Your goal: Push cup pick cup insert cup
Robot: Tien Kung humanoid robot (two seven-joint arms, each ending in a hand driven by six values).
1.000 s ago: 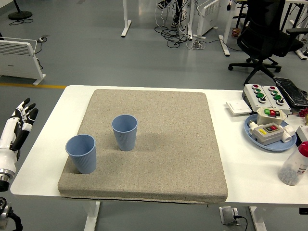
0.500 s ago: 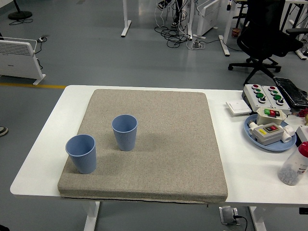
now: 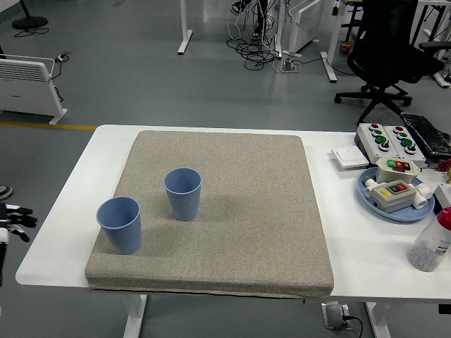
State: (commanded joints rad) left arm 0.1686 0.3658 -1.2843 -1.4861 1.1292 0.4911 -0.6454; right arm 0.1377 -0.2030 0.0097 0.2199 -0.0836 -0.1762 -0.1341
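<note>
Blue tray (image 3: 405, 213) beside button box (image 3: 387, 136); mat (image 3: 246, 211).

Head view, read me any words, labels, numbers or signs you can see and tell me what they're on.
No text can be read.
Button boxes: coloured buttons only, any lettering too small.
Yellow-labelled box on the blue plate: print blurred.
Bottle: label unreadable.
Blue cups: plain.

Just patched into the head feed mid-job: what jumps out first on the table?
Two upright blue cups on the grey mat: the near cup by the mat's front-left corner, the far cup a little behind and right of it, apart. Neither is held; only the left hand peeks in at the left edge, off the table. A blue tray of button boxes sits far right.
</note>
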